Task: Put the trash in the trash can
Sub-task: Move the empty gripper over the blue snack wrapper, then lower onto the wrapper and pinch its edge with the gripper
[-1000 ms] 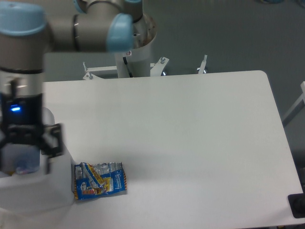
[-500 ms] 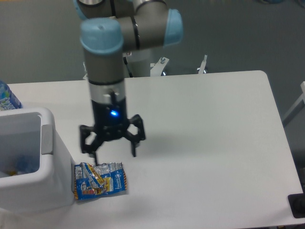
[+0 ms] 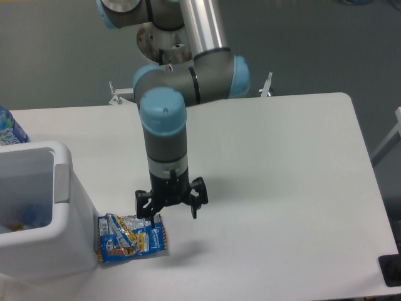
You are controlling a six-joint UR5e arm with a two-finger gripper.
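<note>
— Trash can, the big white boxy plastic bin, stands near left; where's the rest?
— Flat blue-and-yellow foil snack packet lies just right of it. Gripper hovers above, jaws wide, empty.
— Handling?
— Probably light, crinkly, slippery; pinch a raised edge.

white tabletop, rounded corners. grey floor behind it. small black object at bottom-right edge, can't tell what.

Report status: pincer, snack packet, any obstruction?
Pincer open, empty, above packet's right edge. Snack packet flat on table beside trash can. Nothing in the way.
</note>
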